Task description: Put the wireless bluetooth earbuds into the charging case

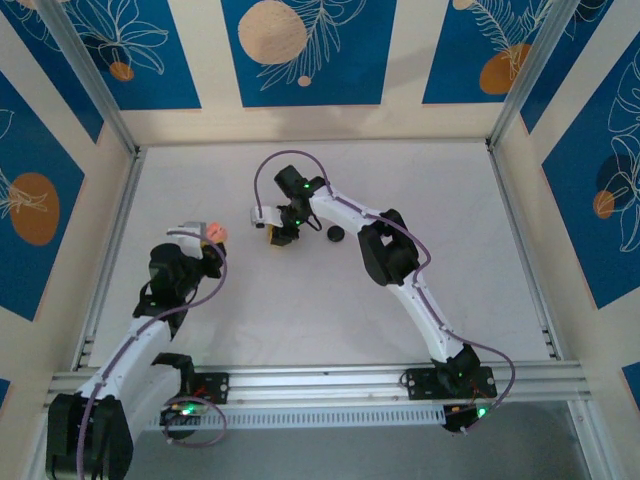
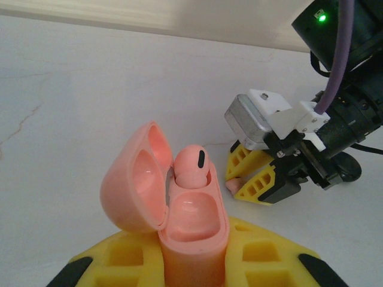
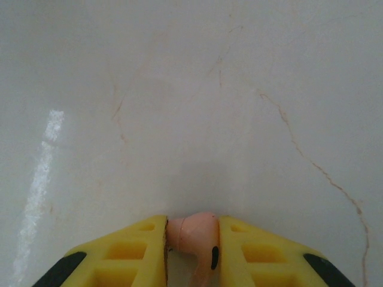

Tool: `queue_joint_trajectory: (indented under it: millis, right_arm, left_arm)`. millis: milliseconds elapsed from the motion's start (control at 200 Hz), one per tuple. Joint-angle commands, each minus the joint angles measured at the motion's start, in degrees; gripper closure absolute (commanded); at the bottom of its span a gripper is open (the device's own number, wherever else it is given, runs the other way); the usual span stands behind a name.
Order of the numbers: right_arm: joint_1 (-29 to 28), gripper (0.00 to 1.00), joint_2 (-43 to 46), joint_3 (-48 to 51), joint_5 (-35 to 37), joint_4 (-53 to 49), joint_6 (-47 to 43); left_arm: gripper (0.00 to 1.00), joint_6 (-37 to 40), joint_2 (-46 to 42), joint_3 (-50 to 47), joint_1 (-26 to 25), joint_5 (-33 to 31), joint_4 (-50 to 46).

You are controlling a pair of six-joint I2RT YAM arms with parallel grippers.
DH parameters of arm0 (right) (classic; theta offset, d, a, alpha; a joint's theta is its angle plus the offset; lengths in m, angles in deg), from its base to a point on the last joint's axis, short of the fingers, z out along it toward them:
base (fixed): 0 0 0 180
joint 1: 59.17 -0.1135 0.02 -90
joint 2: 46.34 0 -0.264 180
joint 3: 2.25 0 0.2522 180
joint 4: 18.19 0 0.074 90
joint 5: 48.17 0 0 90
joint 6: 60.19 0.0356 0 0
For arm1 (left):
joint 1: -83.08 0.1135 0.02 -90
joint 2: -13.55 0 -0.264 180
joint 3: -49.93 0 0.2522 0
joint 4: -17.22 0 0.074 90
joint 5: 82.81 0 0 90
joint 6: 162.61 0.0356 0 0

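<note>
**Second earbud pinched, case held open and waiting**

Second half of the job, by the look of it: one earbud housed, the other gripped but not yet carried over.

Across the white surface, two arms reaching in from the near edge. Left gripper clenched on the charging case, held upright and apparently clear of the surface, lid hinged open to the left. Right gripper down low at the surface, near the case and to its right, closed tight on a pale pink earbud, bulb just past the fingertips, stem running back between the fingers. Touching the surface or just above it: impossible to tell. Already seated in the hollow farther from the left wrist camera: a matching pink earbud, dark oval mark showing. Nearer hollow apparently free.

Next, probably: lift clear, cross to the case, turn the wrist to aim the stem down into the free hollow, then press lightly and let go. Hardest part likely the alignment, given so tiny a piece and so snug a socket. A steady hold needed on the left side throughout.

Count, big to small: one surface; two arms; two grippers; one charging case; one black round disc, just right of the right gripper and no part of the job; two earbuds, both pink.
</note>
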Motion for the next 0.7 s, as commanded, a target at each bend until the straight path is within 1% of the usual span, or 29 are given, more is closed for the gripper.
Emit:
queue_joint_trajectory:
  millis: [0, 155, 310, 525, 695]
  right_arm:
    - [-0.19, 0.76, 3.36, 2.61, -3.63, 0.70, 2.74]
    - [0.09, 0.76, 11.46, 13.34, -5.40, 7.06, 6.45]
    - [0.79, 0.77, 22.25, 27.74, -7.07, 15.53, 11.48]
    - [2.40, 0.78, 40.06, 50.82, -9.27, 31.41, 21.77]
    - [5.84, 0.78, 54.57, 67.66, -12.90, 46.26, 33.29]
  left_arm:
    - [0.90, 0.53, 0.41, -0.88, 0.77, 3.54, 3.68]
    - [0.90, -0.07, 1.57, -1.42, 0.25, 7.88, 7.41]
    - [0.90, -0.68, 3.34, -2.28, -1.81, 11.71, 12.96]
    - [0.90, 1.91, 8.19, -2.24, -8.93, 12.93, 19.40]
    - [0.90, 4.89, 15.63, -0.83, -17.28, 12.94, 27.23]
